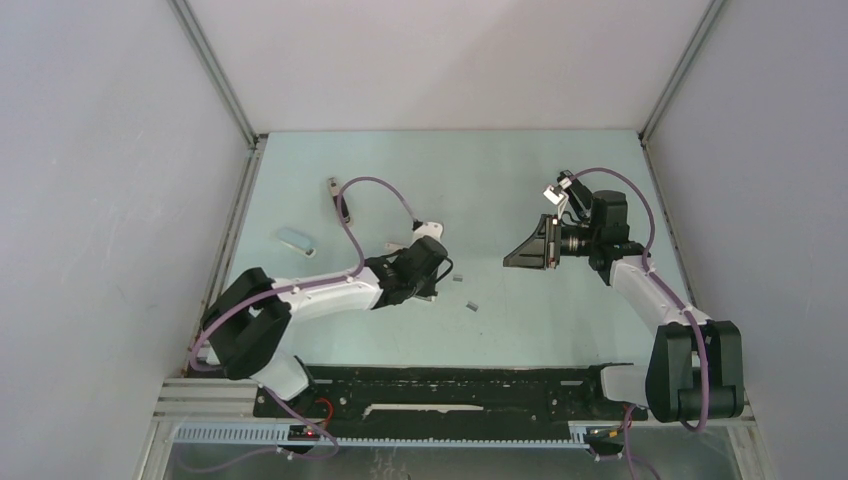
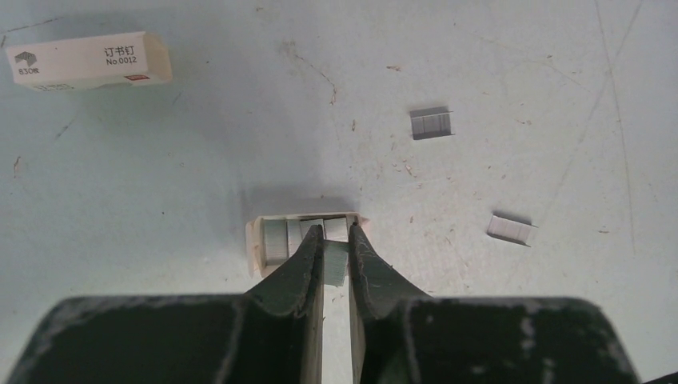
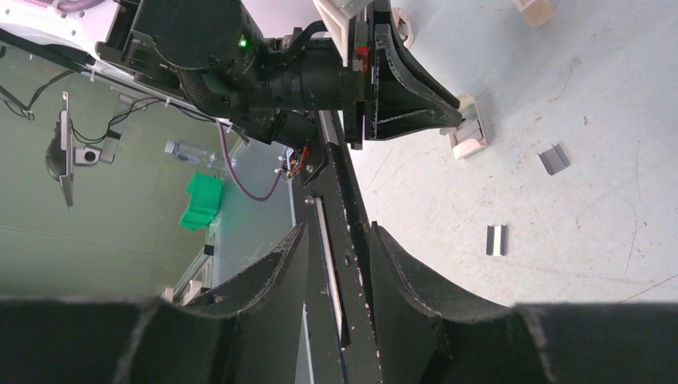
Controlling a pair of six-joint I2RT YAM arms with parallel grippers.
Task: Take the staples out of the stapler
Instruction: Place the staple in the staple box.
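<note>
Stapler: top view, lying on the table, held by neither pincer
Staples: left wrist view, loose strips on table
Left pincer: pinching a strip in small tray
Right wrist view: fingers part open, nothing between them

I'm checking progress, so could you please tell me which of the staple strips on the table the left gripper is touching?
The strip in the small open tray sits between the left gripper's fingertips; the other two strips lie loose on the table, apart.
</note>
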